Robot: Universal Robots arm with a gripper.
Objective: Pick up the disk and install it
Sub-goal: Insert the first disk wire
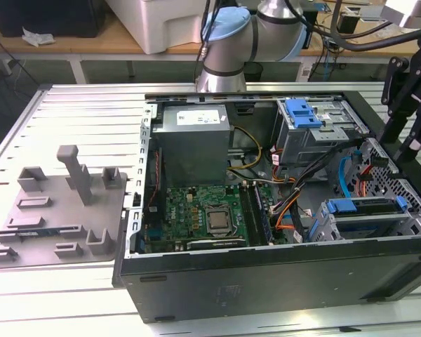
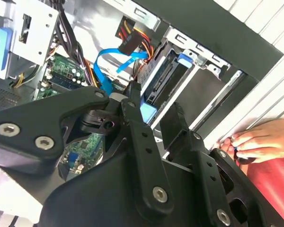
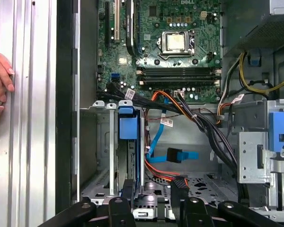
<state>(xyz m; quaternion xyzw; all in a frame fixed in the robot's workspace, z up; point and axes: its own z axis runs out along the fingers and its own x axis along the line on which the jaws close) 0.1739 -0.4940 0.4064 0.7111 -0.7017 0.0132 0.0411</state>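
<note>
The disk (image 1: 365, 208) sits edge-on in the drive cage in the open computer case (image 1: 266, 274), at the exterior view's right. Its blue rail tab (image 3: 128, 125) shows in the first wrist view, and the silver body with blue frame (image 2: 163, 82) shows in the second wrist view. My black gripper (image 1: 405, 144) hangs just above that cage. It is open (image 3: 151, 201), with one finger on either side of the disk's slot and nothing held between them (image 2: 154, 118).
A person's hand (image 2: 260, 139) rests on the slatted table beside the case (image 3: 0, 75). Inside are the motherboard (image 1: 210, 217), the grey power supply (image 1: 193, 140), loose cables (image 3: 180, 153) and a blue bracket (image 1: 302, 112). A grey fixture plate (image 1: 56, 210) lies at the exterior view's left.
</note>
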